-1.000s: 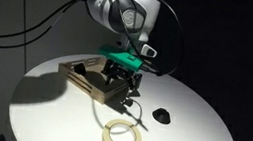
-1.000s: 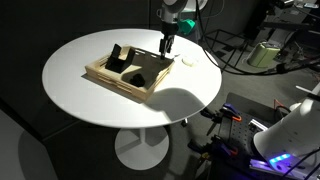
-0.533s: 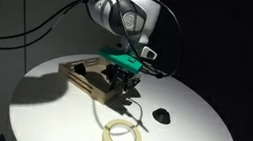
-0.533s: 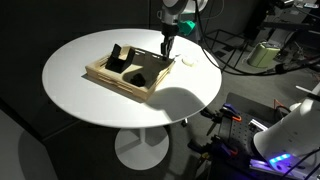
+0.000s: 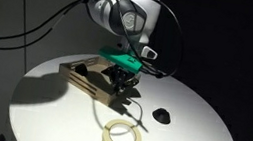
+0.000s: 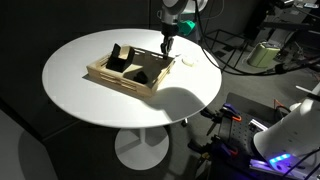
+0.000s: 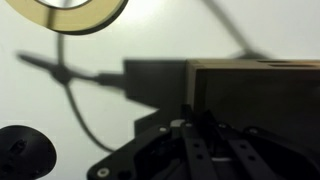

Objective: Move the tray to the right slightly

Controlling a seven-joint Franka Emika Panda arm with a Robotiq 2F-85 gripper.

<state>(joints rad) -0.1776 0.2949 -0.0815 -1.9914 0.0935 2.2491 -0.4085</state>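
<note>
The light-wood tray (image 5: pixel 83 78) (image 6: pixel 128 84) lies on the round white table (image 5: pixel 48 120) (image 6: pixel 75 100), with dark objects in its compartments. In both exterior views my gripper (image 5: pixel 119 84) (image 6: pixel 165 52) comes down from above onto the tray's end nearest the tape ring. Its fingers are shut on the rim there. In the wrist view the tray's wall (image 7: pixel 250 90) fills the right half, and the gripper (image 7: pixel 190 118) is pinched on its edge, though the contact lies in deep shadow.
A cream tape ring (image 5: pixel 122 136) (image 7: pixel 75 12) lies on the table close to the tray's gripped end. A small black lump (image 5: pixel 162 115) (image 7: pixel 22 155) sits beside it. The shadow of my arm's cable (image 7: pixel 80 95) falls across the tabletop. The table's edge curves close around.
The fingers have closed from wide open onto the tray's rim. The tray has shifted very slightly under the gripper; the arm has barely moved.
</note>
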